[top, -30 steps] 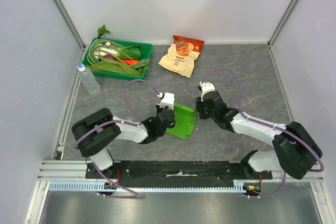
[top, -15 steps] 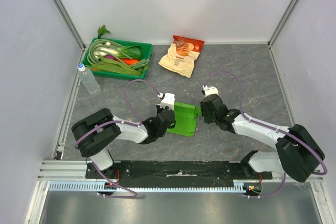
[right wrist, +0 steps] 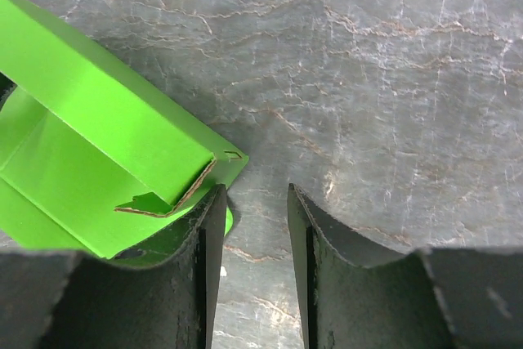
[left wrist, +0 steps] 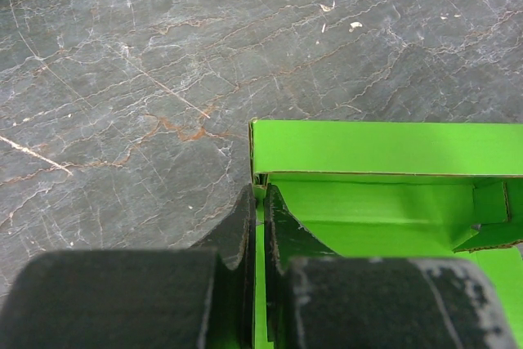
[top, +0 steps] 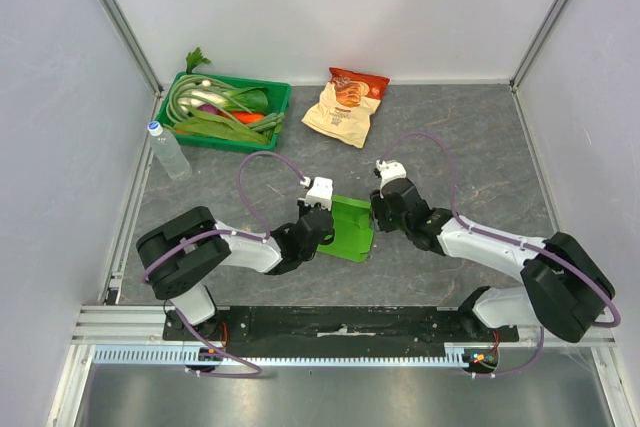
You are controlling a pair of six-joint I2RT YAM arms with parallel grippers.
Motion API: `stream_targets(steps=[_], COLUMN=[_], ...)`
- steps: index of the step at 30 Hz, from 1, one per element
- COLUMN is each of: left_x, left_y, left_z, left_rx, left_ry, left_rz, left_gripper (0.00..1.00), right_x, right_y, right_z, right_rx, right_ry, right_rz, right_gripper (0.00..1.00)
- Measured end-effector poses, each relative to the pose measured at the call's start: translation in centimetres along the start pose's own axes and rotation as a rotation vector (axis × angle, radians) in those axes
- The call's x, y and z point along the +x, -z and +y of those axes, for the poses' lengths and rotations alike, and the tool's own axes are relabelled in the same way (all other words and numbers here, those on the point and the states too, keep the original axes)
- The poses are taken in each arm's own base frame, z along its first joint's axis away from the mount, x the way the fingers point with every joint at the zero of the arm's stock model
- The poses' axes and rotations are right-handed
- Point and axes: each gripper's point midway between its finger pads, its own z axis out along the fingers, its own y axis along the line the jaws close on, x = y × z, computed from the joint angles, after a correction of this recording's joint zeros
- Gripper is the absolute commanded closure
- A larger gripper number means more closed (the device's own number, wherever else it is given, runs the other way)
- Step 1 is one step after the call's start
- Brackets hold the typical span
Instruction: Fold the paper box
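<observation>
My left tool [left wrist: 260, 202] pinches a wall of the paper box [left wrist: 384, 149] — my right tool [right wrist: 255, 202] sits spread at its three o'clock.

Paper box [top: 349, 228], desk centre: bright lime green all over, plain; thin brown raw edge along cut flaps.
Desk [top: 480, 147]: dark grey stone pattern, pale veins, few rust-brown streaks.
Left fingers [left wrist: 237, 230], right fingers [right wrist: 335, 267]: matt black, worn grey at edges.
Tray [top: 283, 107] at 11 o'clock: darker green; vegetables [top: 200, 107] inside pale green, with orange and purple bits.
Snack bag [top: 345, 105] at 12 o'clock: beige, red top.
Bottle [top: 170, 154] at 10 o'clock: clear, blue cap.
Left arm [top: 250, 247], right arm [top: 480, 244]: white shells, black joints, purple cables.
</observation>
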Motion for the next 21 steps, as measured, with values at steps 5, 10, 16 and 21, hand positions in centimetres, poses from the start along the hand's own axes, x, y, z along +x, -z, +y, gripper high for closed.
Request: stream_targets(steps=[5,10,16,21], left_x=[0.0,0.0,0.0,0.0], left_y=[0.0,0.0,0.0,0.0], left_z=[0.1,0.2,0.4,0.4], left_rx=[-0.003,-0.009,-0.018,-0.020], left_ry=[-0.001,-0.002,-0.003,-0.004], left_rz=[0.000,-0.001,-0.002,-0.002], left_gripper=[0.98,0.98,0.98,0.98], right_x=[0.2,0.1,0.9,1.2], right_y=[0.0,-0.2,0.0,0.3], right_z=[0.8,1.2,2.2,2.8], right_rx=[-0.042,-0.065,-0.131,-0.178], right_ry=[0.032,0.065,0.092,0.106], right_rz=[-0.008,-0.014,0.006,0.001], right_gripper=[0.57,0.58,0.63,0.63])
